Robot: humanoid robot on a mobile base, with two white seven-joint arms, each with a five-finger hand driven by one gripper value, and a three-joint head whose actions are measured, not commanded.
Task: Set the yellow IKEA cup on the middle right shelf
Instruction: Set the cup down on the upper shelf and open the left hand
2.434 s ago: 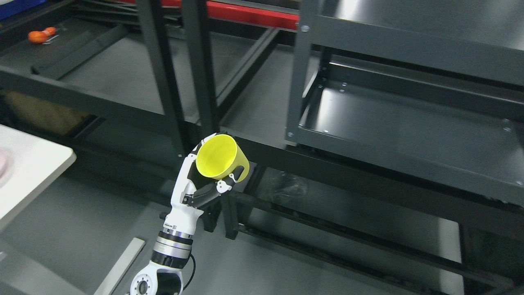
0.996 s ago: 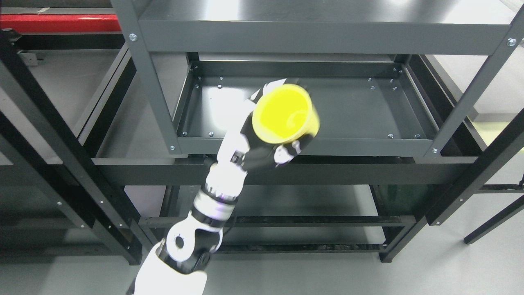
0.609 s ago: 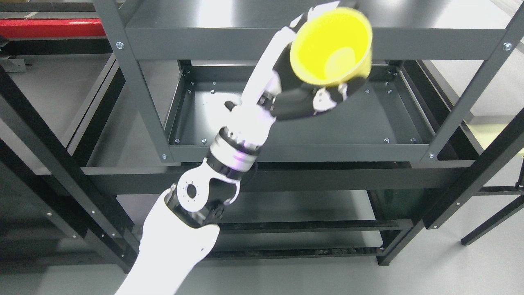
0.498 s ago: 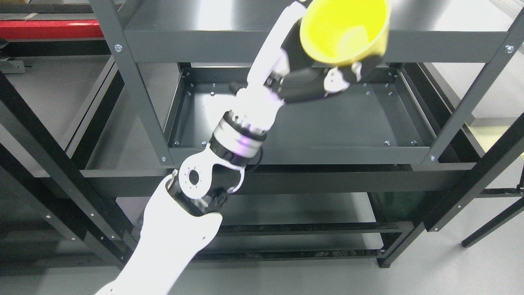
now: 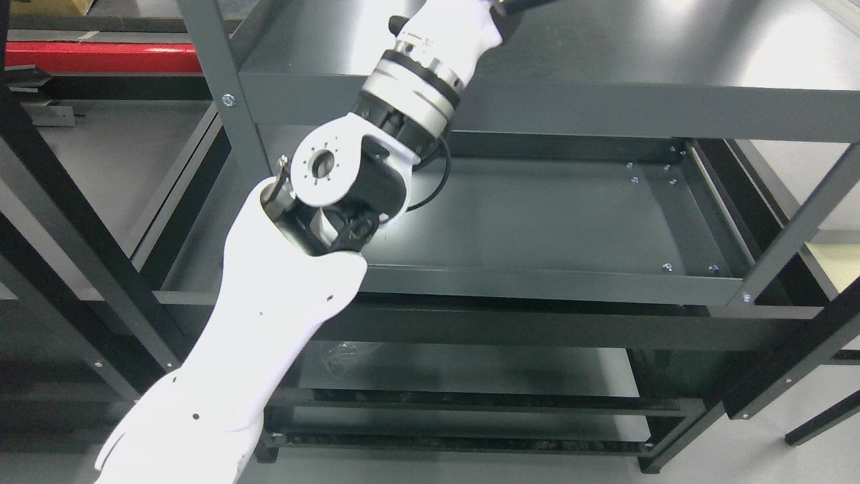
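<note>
Left arm [image 5: 295, 255]: it came in from the lower left corner and rose steeply across the front of the rack, its white forearm and black-and-silver wrist joint crossing the front lip of the upper shelf.
Left hand: cut off by the top edge of the picture (only a dark sliver past the wrist showed there), so whether it was released, clenched or grasping anything could not be told.
Yellow cup: out of sight; nothing yellow showed anywhere in the head view.
Upper shelf [image 5: 672, 54]: a flat dark grey deck with a deep front lip; the wrist lay over its left part, and the deck to the right of the wrist was bare.
Middle shelf [image 5: 537, 222]: a shallow tray with raised edges, bare from the arm's elbow across to its right rear corner.
Uprights [image 5: 222, 87]: grey posts stood at the front left and front right corners of the rack, the arm passing just right of the left one.
Right arm: out of view.
</note>
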